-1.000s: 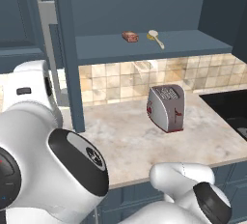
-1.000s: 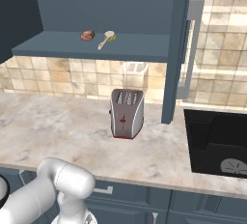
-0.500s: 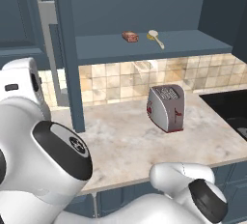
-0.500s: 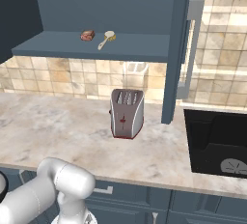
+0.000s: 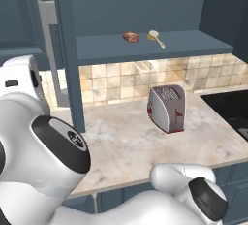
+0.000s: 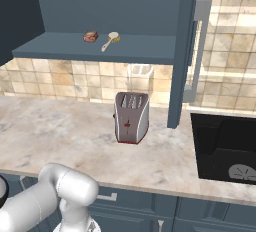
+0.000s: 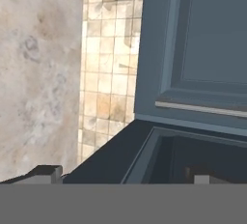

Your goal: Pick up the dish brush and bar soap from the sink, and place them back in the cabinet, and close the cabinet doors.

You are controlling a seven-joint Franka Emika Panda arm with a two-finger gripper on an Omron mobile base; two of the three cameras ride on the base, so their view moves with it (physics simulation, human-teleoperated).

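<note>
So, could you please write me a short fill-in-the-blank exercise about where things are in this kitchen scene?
1. The bar soap and the dish brush lie on the cabinet's ____.
2. On the counter below stands a red-and-silver ____.
3. Both cabinet doors stand ____.
4. The black sink holds a round grey ____.

Missing words: shelf; toaster; open; drain

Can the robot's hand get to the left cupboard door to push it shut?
Probably yes. In the hand view the open gripper looks right at a cabinet door with its silver handle, and nothing stands between them. Its jaws hold nothing.
</note>
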